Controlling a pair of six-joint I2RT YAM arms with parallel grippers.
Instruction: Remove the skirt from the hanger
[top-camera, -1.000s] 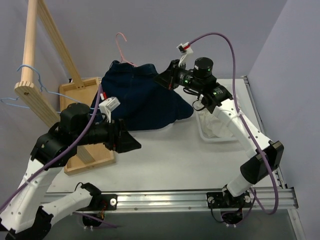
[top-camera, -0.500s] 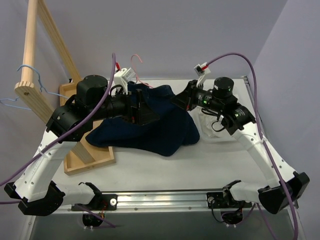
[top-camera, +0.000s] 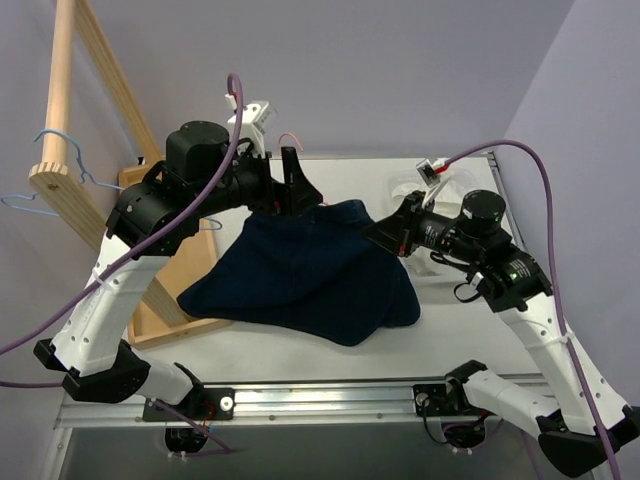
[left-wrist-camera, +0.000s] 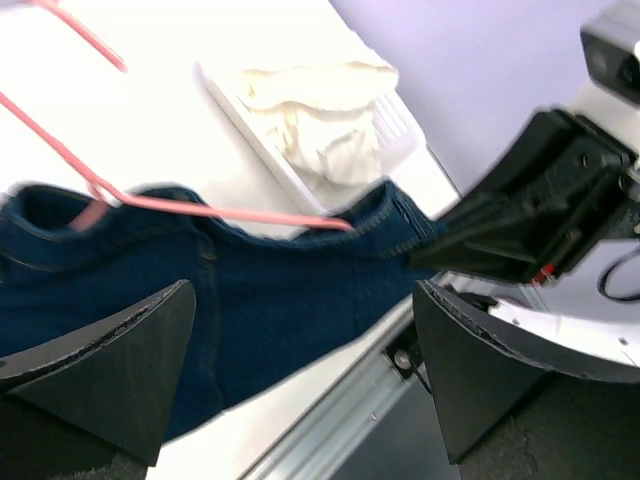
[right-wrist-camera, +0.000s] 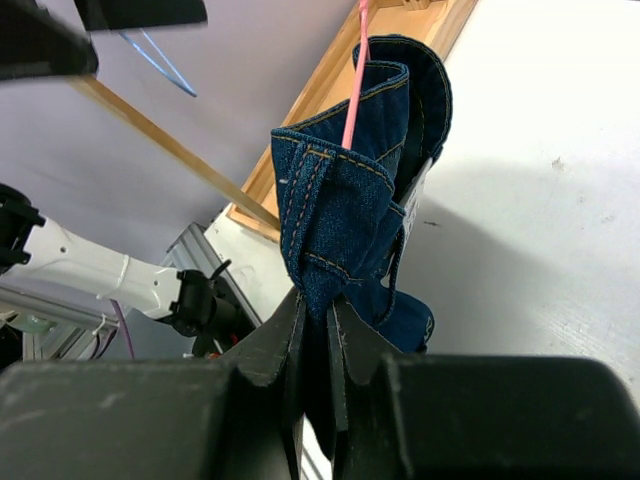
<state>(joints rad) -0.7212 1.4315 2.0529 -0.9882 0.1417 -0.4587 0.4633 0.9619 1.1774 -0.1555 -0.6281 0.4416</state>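
A white cloth (left-wrist-camera: 320, 120) lies crumpled in a white basket (left-wrist-camera: 236, 108) at the back right of the table. A light-blue hanger (top-camera: 58, 142) hangs on the wooden rod at the left and carries nothing; it also shows in the right wrist view (right-wrist-camera: 158, 56). My right gripper (top-camera: 382, 236) is shut on the waistband of a dark navy denim garment (top-camera: 300, 275), as the right wrist view (right-wrist-camera: 325, 330) shows. A pink hanger (left-wrist-camera: 200, 208) runs through that waistband. My left gripper (top-camera: 295, 185) is open and empty just above the pink hanger.
A wooden rack (top-camera: 62, 110) with a tray base (top-camera: 165, 305) stands at the left. The light-blue hanger (top-camera: 22, 200) hangs on it. The denim garment drapes over the middle of the table. A metal rail (top-camera: 330, 398) runs along the near edge.
My left arm rose from the near left to above the pink hanger. My right gripper pulled the denim garment toward the right and nearer, spreading it over the table.
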